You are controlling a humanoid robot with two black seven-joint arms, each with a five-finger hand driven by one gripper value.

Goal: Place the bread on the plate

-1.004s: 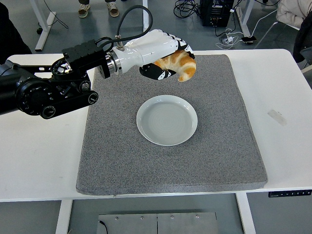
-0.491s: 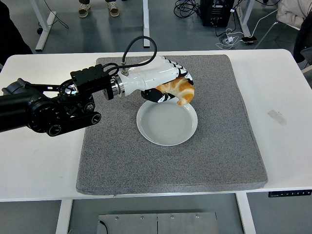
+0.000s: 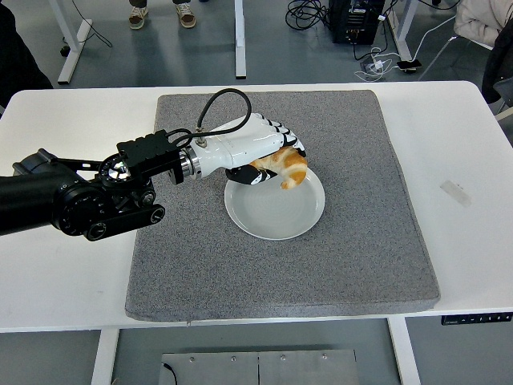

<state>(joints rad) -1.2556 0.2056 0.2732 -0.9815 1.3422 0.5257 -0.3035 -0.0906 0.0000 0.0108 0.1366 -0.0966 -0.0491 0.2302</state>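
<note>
The bread is a golden croissant (image 3: 287, 167). My left hand (image 3: 268, 152), white with black fingertips, is shut on it. The hand holds it low over the far edge of the pale round plate (image 3: 275, 208). The plate sits in the middle of the grey mat (image 3: 369, 233). I cannot tell whether the croissant's lower tip touches the plate. The fingers cover only the croissant's far side. The right arm is out of view.
The black left arm (image 3: 80, 196) lies across the mat's left edge and the white table (image 3: 56, 265). A small piece of tape (image 3: 455, 192) lies on the table at right. A person's shoes show at the top left, beyond the table.
The left hand has moved toward me and down with the croissant, from above the mat's far part to low over the plate's far edge.
</note>
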